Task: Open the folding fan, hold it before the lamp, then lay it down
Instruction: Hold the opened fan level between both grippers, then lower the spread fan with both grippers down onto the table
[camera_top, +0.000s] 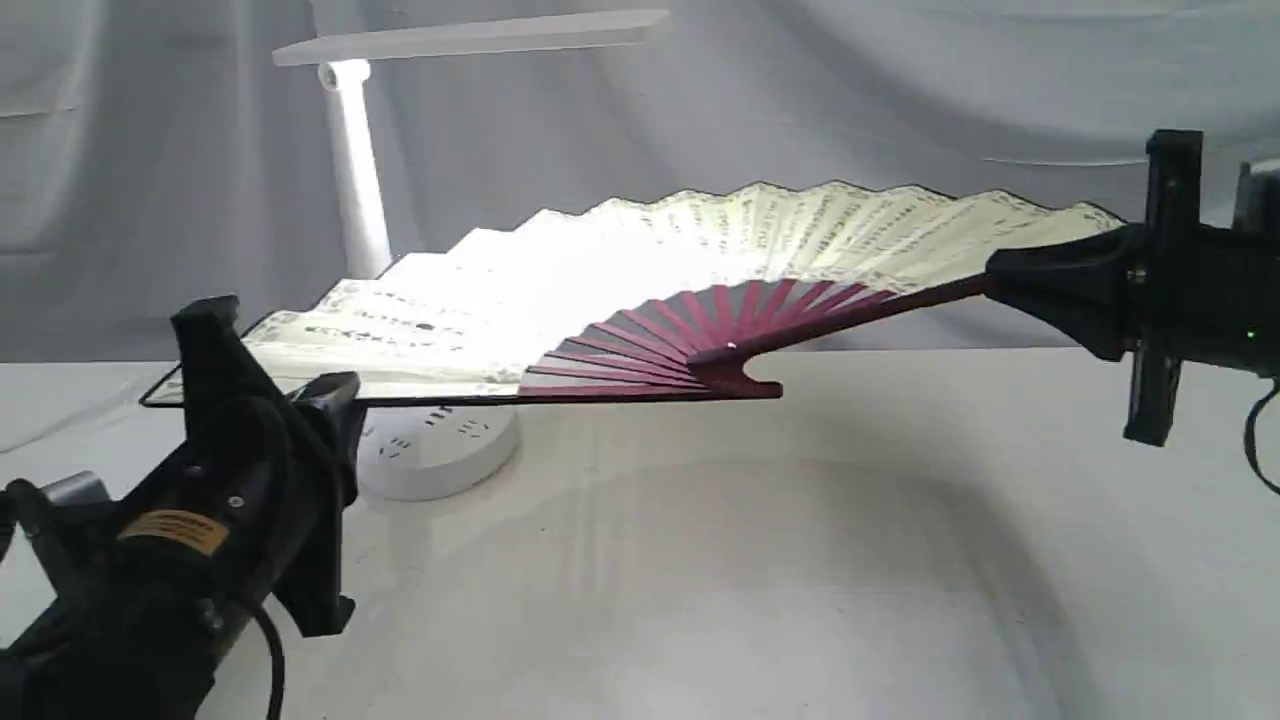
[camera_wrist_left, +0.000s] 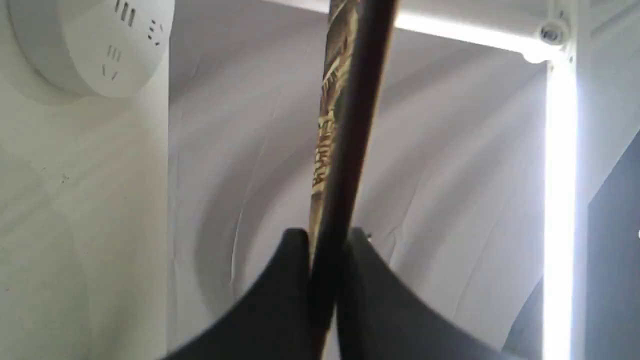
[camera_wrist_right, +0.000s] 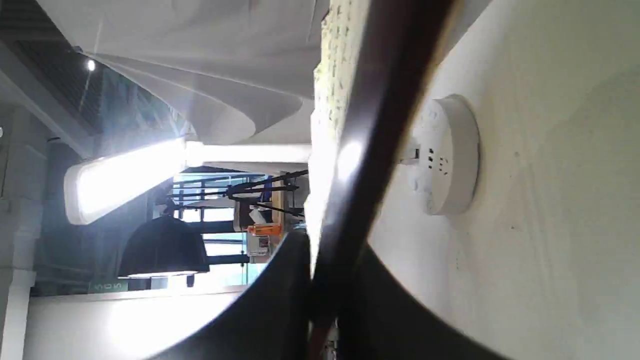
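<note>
The folding fan (camera_top: 700, 250) is spread wide and held in the air over the white table (camera_top: 800, 560), lying nearly flat in front of the lamp (camera_top: 355, 170) and beneath its long head. The left gripper (camera_top: 275, 372) pinches one dark guard, and the right gripper (camera_top: 1010, 275) pinches the other. In each wrist view the jaws are pressed tight on the wood: left gripper (camera_wrist_left: 325, 240) on the fan (camera_wrist_left: 350, 125), right gripper (camera_wrist_right: 330, 250) on the fan (camera_wrist_right: 385, 100).

Much is hidden. The leaf covers the foot of the lamp's stem and the back of its round base, and the left gripper covers part of that base too. Glare bleaches the middle of the leaf to plain white. Both arms are cut off by the edges of the exterior view. The right wrist view shows a blurred room past the backdrop, hard to make out.

Black writing runs in columns on the cream leaf, too small and soft to read. A yellow sticker (camera_top: 175, 530) on the left arm bears print that is only a smear (no word comes clear). The lamp (camera_wrist_left: 95, 45) shows socket slots on its base, with no legible marking.
</note>
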